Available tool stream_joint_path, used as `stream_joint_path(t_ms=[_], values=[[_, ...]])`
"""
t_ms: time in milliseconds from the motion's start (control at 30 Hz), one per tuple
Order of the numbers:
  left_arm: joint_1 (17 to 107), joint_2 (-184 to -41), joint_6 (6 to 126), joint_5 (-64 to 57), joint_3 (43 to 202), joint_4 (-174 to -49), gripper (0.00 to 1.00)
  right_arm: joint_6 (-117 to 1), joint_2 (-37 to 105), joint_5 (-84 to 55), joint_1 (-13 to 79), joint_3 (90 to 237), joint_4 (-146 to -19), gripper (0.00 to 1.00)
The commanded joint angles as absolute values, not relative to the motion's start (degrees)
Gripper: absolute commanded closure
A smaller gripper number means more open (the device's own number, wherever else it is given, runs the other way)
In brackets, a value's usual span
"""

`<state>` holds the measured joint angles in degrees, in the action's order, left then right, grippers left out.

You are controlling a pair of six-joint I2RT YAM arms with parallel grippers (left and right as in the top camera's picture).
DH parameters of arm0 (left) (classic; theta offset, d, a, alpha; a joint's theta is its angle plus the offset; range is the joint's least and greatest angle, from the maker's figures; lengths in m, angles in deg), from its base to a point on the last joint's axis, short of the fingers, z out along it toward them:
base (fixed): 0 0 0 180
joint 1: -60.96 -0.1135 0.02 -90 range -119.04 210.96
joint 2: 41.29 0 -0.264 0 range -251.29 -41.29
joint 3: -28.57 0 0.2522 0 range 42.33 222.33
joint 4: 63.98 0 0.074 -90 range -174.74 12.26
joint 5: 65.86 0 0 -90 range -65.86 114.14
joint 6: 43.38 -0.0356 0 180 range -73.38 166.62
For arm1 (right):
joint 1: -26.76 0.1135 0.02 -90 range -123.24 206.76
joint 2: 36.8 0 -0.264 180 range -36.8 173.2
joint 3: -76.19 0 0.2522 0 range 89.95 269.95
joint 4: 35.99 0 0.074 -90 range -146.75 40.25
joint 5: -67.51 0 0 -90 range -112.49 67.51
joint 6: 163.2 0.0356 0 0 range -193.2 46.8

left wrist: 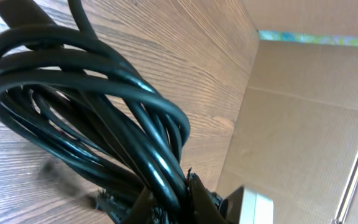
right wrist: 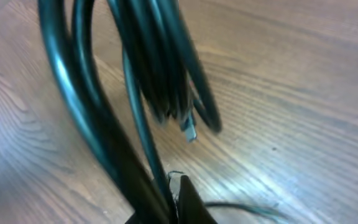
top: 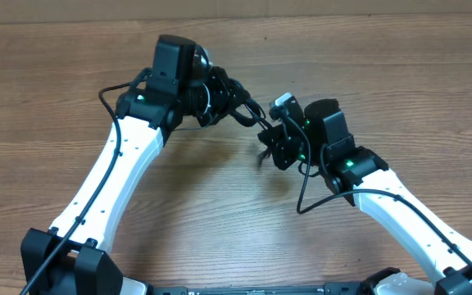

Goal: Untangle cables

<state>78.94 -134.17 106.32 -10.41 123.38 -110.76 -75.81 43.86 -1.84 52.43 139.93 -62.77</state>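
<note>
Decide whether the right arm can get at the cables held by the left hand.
Probably yes: the right hand sits right at the cables, apparently shut on one strand, and nothing stands between them.

I can read no text, label, brand or number from here. The cables (left wrist: 104, 93) carry no print I can make out in either wrist view. In the left wrist view, the cardboard wall (left wrist: 303, 124) looks plain, and the coloured strip (left wrist: 316, 38) along its top edge is too blurred for me to read. In the overhead view, any marking on the arms is too small for me to tell.
</note>
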Motion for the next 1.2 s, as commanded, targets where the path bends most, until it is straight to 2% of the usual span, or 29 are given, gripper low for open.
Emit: stream_joint_path(t_ms=[0, 67, 167, 300, 400, 500, 600, 700, 800, 933, 1167], values=[[78.24, -132.29, 106.65, -8.0, 124.74, -110.58, 0.92, -71.86, 44.17, 2.31, 52.28, 140.83, -63.27, 0.96], [78.3, -132.29, 107.0, -6.36, 124.72, -110.73, 0.91, -68.67, 44.17, 7.79, 52.28, 140.83, -62.72, 0.96], [78.39, -132.35, 111.18, -3.7, 124.72, -110.91, 0.96, -62.26, 44.17, 12.65, 52.28, 140.83, -61.96, 0.96], [79.37, -132.83, 121.23, 0.02, 124.72, -110.95, 0.93, -52.71, 44.17, 15.23, 52.65, 140.83, -61.98, 0.96], [80.6, -133.51, 125.41, 1.7, 124.72, -110.93, 0.86, -49.93, 44.19, 15.31, 53.89, 140.83, -61.93, 0.96], [81.97, -134.43, 126.87, 2.29, 124.72, -110.93, 0.85, -48.23, 44.23, 12.76, 55.45, 140.83, -62.0, 0.96], [83.09, -135.65, 129.23, 2.05, 124.72, -111.46, 0.86, -40.89, 44.34, 5.59, 56.26, 140.8, -63.86, 0.96], [83.2, -136.79, 131.96, 2.2, 124.72, -112.35, 0.64, -33.85, 44.34, -1.06, 56.32, 140.8, -67.79, 0.96], [83.0, -137.55, 131.92, 2.99, 124.72, -112.9, 0.54, -31.38, 44.34, -4.66, 56.32, 140.8, -69.43, 0.96], [83.0, -137.69, 129.54, 6.27, 124.72, -114.43, 0.46, -31.4, 44.34, -4.93, 56.32, 140.8, -68.6, 0.96], [83.0, -137.69, 112.12, 11.86, 124.72, -120.72, 0.36, -31.44, 44.34, -5.67, 56.32, 140.8, -68.34, 0.96]])
